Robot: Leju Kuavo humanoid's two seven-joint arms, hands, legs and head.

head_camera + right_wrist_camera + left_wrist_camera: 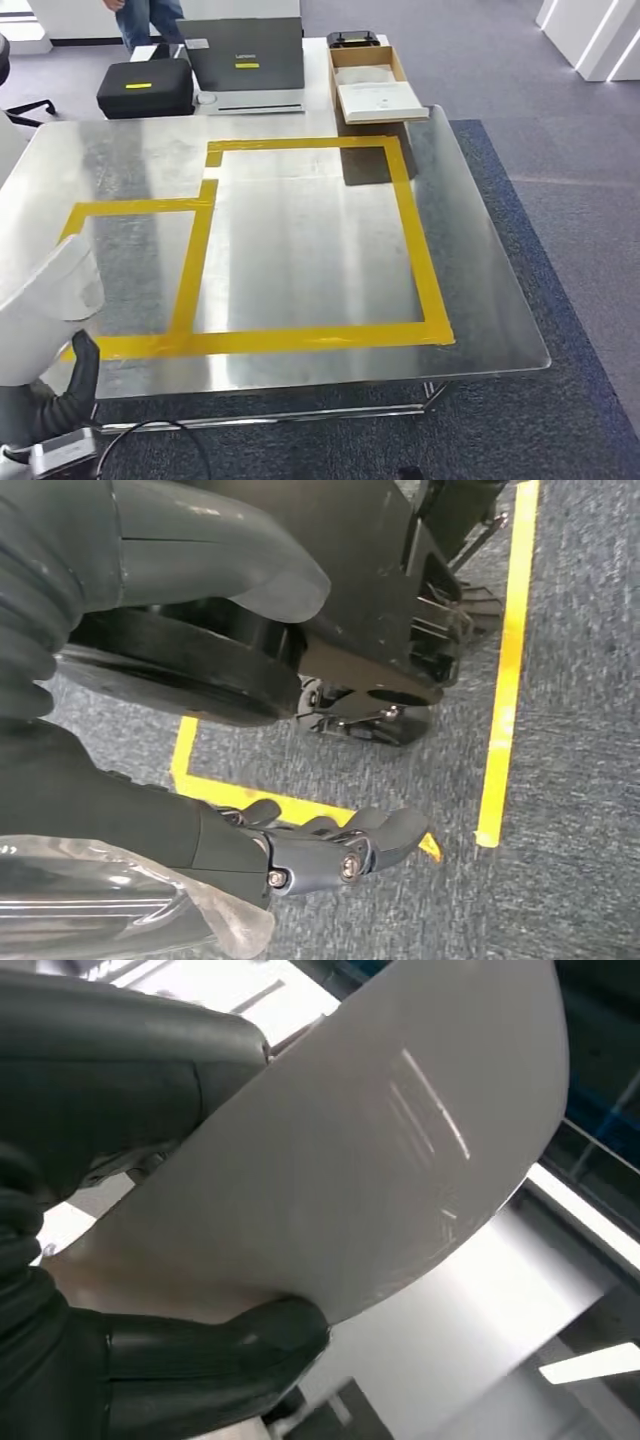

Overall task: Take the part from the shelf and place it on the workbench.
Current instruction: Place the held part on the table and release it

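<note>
The white part is already in the left hand: in the left wrist view the dark fingers close under one face of the thin curved panel while the thumb presses on the other, so it is pinched flat between them and sticks well out past the fingertips. In the head view the same part sits at the near left corner of the table, over its near edge, and whether it hangs above the metal or touches it cannot be told. The relation that matters is this: the steel top with its yellow tape outline lies ahead of the part and toward the table's right, so the left arm is the one placed to set it down, and the reach would likely go forward and inward from that corner. The part's long axis seems to run out along the line of the fingers, so laying it flat would probably call for lowering its free end first. The right hand hangs low over grey carpet marked with yellow floor tape, fingers loosely extended, apart, holding nothing. Along the far edge stand a laptop, a black case and a cardboard box, well apart from the part.
</note>
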